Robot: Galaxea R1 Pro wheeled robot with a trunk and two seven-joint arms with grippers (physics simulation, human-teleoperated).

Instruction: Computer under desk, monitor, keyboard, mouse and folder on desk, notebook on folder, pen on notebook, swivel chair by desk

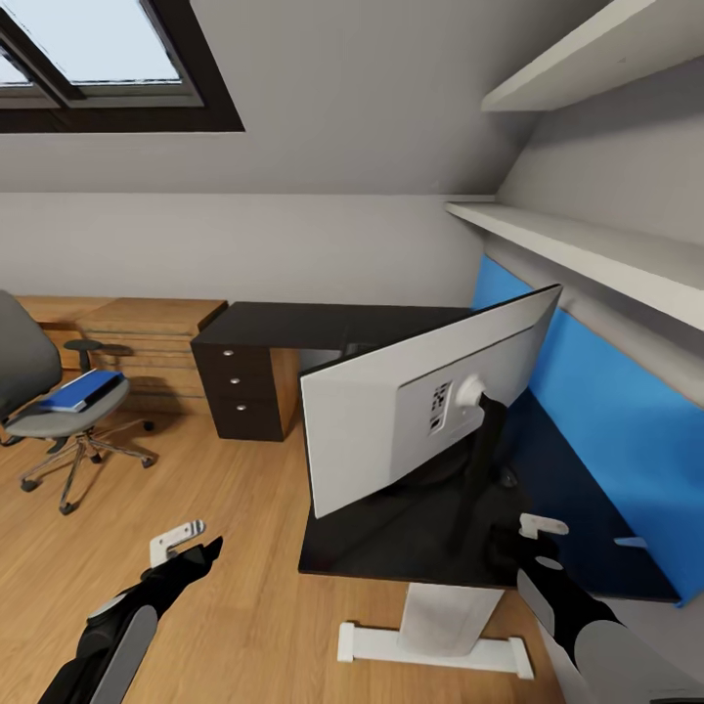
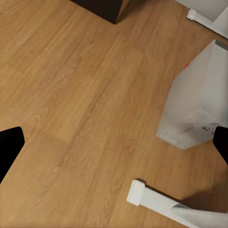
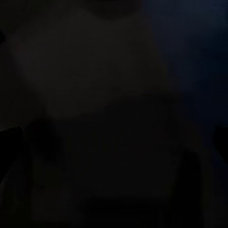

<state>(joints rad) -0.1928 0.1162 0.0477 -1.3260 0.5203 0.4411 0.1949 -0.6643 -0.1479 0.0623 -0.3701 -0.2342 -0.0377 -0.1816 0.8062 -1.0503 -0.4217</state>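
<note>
Already standing at desk (image 1: 391, 562) front edge, monitor (image 1: 411, 420) could tip if knocked; right gripper (image 1: 533, 548) state untellable, left gripper (image 1: 186, 548) apart.

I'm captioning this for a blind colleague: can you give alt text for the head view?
A monitor stands on a black desk, its pale back toward the camera. At left, a blue folder lies on a grey swivel chair on wooden floor.
</note>
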